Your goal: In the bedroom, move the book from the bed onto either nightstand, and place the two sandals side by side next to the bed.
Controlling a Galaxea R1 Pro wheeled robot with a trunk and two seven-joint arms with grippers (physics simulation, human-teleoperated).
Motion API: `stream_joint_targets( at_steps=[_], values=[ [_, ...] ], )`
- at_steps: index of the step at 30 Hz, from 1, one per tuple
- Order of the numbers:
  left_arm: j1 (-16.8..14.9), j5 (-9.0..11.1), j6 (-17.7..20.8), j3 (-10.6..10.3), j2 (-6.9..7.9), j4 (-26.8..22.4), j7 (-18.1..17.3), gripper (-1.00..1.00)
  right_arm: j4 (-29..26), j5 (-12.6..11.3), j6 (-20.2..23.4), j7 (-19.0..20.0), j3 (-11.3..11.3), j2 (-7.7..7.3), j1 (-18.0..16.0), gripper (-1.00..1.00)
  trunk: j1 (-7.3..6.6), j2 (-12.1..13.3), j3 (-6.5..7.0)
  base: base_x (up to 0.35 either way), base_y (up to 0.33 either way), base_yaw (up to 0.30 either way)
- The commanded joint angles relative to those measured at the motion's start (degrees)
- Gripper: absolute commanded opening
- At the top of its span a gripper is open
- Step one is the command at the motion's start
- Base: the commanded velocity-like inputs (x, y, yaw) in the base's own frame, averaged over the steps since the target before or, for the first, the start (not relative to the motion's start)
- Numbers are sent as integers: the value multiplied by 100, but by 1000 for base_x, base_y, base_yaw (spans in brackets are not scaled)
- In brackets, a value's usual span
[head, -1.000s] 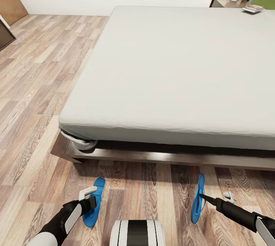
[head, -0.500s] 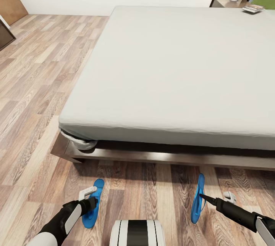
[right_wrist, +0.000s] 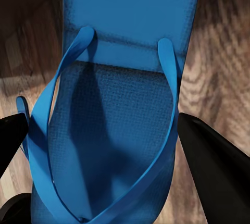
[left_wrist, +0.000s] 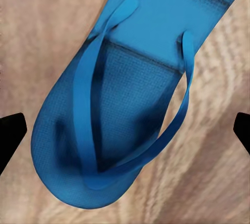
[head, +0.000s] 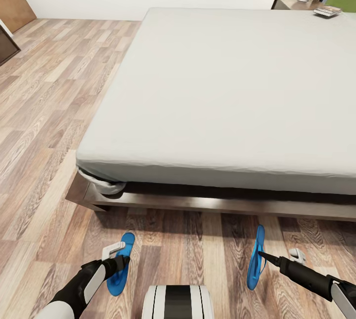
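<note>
Blue left sandal (head: 120, 262) flat on plank floor (head: 44, 111) before the bed (head: 222, 96), left gripper (left_wrist: 125, 130) spread wide over it, gripping nothing. Right sandal (head: 256, 257) stands on edge, pinched in right gripper (right_wrist: 99, 130). Risk: sandals well apart; released on edge, right one may topple askew.

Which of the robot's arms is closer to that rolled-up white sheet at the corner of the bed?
Left. The left tool sits over a blue sandal on the floor just in front of the sheet bundle; the right tool is farther along the bed.
</note>
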Motion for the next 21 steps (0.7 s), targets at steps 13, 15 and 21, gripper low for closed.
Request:
stream_joint_targets(
  at_steps=[13,15,21],
  values=[
    [1,56,33,-2,-5,-11,20,100,1,-37,49,10,-5,0,-2,-100,-27,12,218,0,0,0],
    [1,56,33,-2,-5,-11,15,100,2,-37,47,10,-5,0,-2,-100,-27,12,218,0,0,0],
    [1,60,44,-2,2,-11,-1,100,4,-37,47,10,-5,0,-2,-100,-27,12,218,0,0,0]
  ],
)
